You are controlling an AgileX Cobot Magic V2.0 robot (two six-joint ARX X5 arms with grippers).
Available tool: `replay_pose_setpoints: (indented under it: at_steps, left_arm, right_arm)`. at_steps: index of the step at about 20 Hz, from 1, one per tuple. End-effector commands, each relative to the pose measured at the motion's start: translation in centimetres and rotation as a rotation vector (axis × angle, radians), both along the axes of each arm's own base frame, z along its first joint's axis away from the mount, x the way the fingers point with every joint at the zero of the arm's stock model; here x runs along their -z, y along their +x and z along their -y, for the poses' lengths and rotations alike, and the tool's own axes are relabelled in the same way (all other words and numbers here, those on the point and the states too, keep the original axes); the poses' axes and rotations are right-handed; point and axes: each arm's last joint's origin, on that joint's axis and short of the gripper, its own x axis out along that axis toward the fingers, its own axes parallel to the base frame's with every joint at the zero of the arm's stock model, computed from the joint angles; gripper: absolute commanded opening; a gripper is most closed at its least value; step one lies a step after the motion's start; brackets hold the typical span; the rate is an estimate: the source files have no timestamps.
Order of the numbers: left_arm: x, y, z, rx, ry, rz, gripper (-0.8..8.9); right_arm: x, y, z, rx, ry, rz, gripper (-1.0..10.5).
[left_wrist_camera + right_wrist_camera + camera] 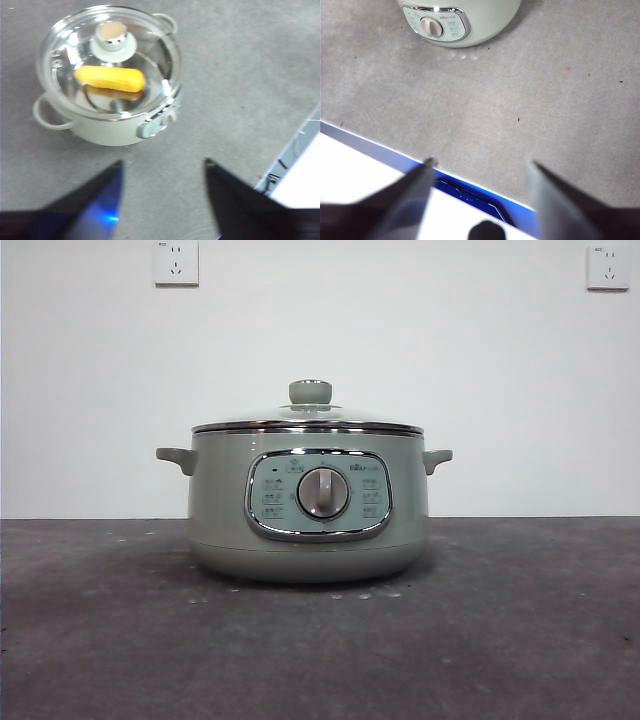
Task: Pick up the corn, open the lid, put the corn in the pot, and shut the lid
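The pot [308, 505] stood alone near the middle of the grey surface [520, 640], control panel [318, 494] and silver dial [323, 492] facing the front camera. The lid [308, 420] sat level on the pot's rim, fully closed, its sage-green knob [310, 392] upright at the centre. Side handles projected at 3 and 9 o'clock. In the front view, bare surface lay around the pot on all visible sides; neither arm appeared in that view.

From the left wrist view, the corn [110, 78] lay inside the pot [107, 127], seen through the glass lid [107, 60], resting roughly crosswise just beside the knob [112, 35]. The left gripper [162, 167] hung above the surface, well apart from the pot, fingers [97, 200] spread and holding nothing. A white edge of the surface [300, 170] showed to one side.

From the right wrist view, the right gripper [480, 167] hung over the surface's near edge [380, 145], where a blue strip [470, 187] bordered a white area [355, 165]. Its fingers [560, 205] were likewise spread and held nothing. The pot's front [470, 20] was visible well apart from it, with open grey surface between.

Two wall sockets [176, 262] sat on the white wall behind, at 11 and 1 o'clock.
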Motion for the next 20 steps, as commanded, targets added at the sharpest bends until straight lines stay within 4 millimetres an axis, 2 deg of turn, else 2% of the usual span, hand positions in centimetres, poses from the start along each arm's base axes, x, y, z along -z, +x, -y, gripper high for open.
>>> replay_pose_setpoints:
  at_steps: [1,20]
  left_arm:
    - [0.02,0.01,0.01,0.011,-0.014,-0.009,-0.08]
    - [-0.02,0.15,0.08,0.009,-0.017,-0.002,-0.03]
  right_arm:
    - [0.38,-0.1,0.09,-0.001,-0.025,-0.022,-0.1]
    - [0.38,-0.07,0.11,0.025,-0.016,-0.027,0.0]
